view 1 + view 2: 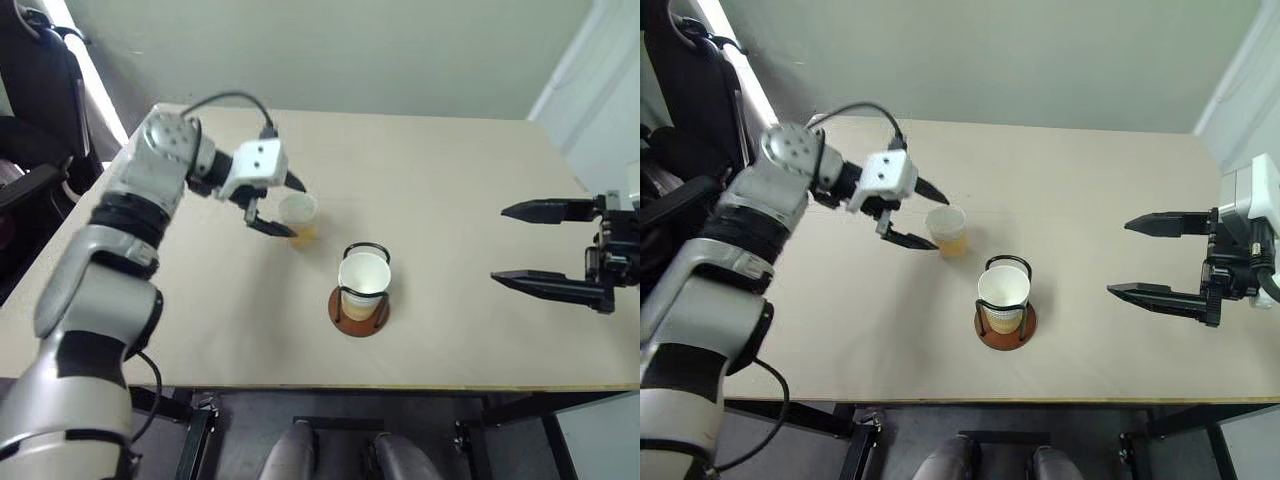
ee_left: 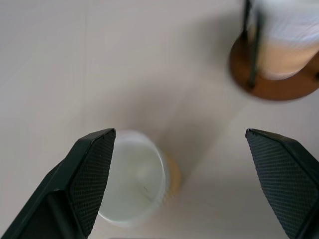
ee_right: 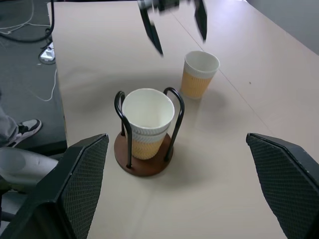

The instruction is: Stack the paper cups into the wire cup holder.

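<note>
The wire cup holder (image 1: 360, 312) stands on the table (image 1: 450, 200) near the front edge, about midway between left and right. Its round reddish-brown base lies flat, and its two thin black wire loops rise upright from it. A paper cup (image 1: 364, 280) sits upright between the loops, white mouth facing up, its ribbed tan wall partly hidden by the wires. From the right wrist view the rim of this cup stands about level with the tops of the loops; whether more than one cup is nested there cannot be told.

To the right of the holder and well apart from it, the right gripper (image 1: 520, 245) hovers over the table near its right edge. Its two black fingers (image 1: 540, 285) point left toward the middle of the table and are spread wide, with nothing between them.

Farther back and slightly left of the holder, a second paper cup (image 1: 298, 216) stands upright on the table by itself, clear of the holder, with its tan wall showing under the white rim. The left gripper (image 1: 282, 206) hangs just at this cup's left side, angled down and to the right. Its fingers (image 2: 89, 174) are parted wide; in the left wrist view one finger overlaps the cup's rim while the other is well clear, and the cup is not gripped.
</note>
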Motion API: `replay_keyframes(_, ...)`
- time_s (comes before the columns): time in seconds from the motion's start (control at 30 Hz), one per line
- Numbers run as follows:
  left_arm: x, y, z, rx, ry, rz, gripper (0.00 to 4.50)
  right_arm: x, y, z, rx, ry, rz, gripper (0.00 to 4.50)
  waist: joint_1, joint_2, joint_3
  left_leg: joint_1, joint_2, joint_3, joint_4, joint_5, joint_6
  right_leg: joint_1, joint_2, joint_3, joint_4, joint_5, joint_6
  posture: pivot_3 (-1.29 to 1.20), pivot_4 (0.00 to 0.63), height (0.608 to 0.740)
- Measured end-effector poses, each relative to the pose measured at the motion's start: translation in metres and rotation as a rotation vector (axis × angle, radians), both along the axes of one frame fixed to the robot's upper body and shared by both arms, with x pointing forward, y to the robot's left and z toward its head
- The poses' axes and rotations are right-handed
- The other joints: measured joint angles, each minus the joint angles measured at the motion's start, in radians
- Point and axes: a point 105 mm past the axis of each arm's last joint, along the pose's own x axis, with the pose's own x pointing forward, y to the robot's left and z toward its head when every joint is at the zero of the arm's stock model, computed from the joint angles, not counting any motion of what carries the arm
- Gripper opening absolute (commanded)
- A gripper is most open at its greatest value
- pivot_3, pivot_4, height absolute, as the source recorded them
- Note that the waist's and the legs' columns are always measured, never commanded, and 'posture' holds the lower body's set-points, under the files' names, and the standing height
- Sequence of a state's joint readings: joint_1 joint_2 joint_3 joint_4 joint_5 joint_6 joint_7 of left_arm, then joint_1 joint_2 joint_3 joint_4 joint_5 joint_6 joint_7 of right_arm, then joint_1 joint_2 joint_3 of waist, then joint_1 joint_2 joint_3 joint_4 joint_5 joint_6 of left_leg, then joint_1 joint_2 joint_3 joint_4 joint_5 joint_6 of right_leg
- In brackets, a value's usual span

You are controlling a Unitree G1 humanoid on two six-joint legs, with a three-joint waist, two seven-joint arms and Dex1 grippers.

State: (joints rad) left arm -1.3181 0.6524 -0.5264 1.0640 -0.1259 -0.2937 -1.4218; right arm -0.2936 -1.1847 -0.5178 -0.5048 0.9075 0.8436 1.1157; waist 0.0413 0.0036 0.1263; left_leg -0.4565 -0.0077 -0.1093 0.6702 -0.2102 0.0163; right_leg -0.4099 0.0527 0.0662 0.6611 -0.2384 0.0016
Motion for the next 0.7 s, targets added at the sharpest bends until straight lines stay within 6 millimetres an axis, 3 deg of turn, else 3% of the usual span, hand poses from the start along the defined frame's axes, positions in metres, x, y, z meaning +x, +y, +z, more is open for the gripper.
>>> replay_keyframes(0.2, 0.013, -0.013, -0.016, -0.023, -0.013, 0.06, 4.47, 0.002, 0.0, -0.002, -0.005, 0.013, 0.001, 4.5, 0.001, 0.0, 0.0, 0.0, -0.002, 0.005, 0.001, -0.001, 0.004, 0.0, -0.002, 0.003, -0.001, -0.001, 0.004, 0.0, 0.15, 0.74)
replay_keyframes(0.37, 0.015, -0.004, -0.032, 0.066, 0.011, 0.096, 4.31, 0.002, 0.0, -0.002, -0.011, 0.013, -0.008, 4.5, -0.004, 0.0, 0.0, 0.002, -0.002, 0.01, 0.001, -0.002, 0.005, 0.0, -0.002, 0.008, -0.001, -0.001, 0.007, 0.0, 0.15, 0.74)
replay_keyframes(0.43, 0.016, -0.004, -0.035, 0.079, 0.013, 0.098, 3.89, 0.002, 0.0, -0.002, -0.013, 0.013, -0.01, 4.5, -0.006, 0.0, 0.0, 0.002, -0.002, 0.011, 0.001, -0.001, 0.006, 0.0, -0.002, 0.01, -0.001, -0.001, 0.009, 0.0, 0.15, 0.74)
replay_keyframes(0.7, 0.019, -0.007, -0.035, 0.087, -0.023, 0.109, 1.02, 0.0, 0.002, -0.001, -0.012, 0.011, -0.013, 4.5, -0.006, 0.0, 0.0, 0.002, -0.004, 0.014, 0.007, -0.004, 0.013, 0.001, -0.003, 0.015, -0.001, 0.0, 0.015, 0.0, 0.15, 0.74)
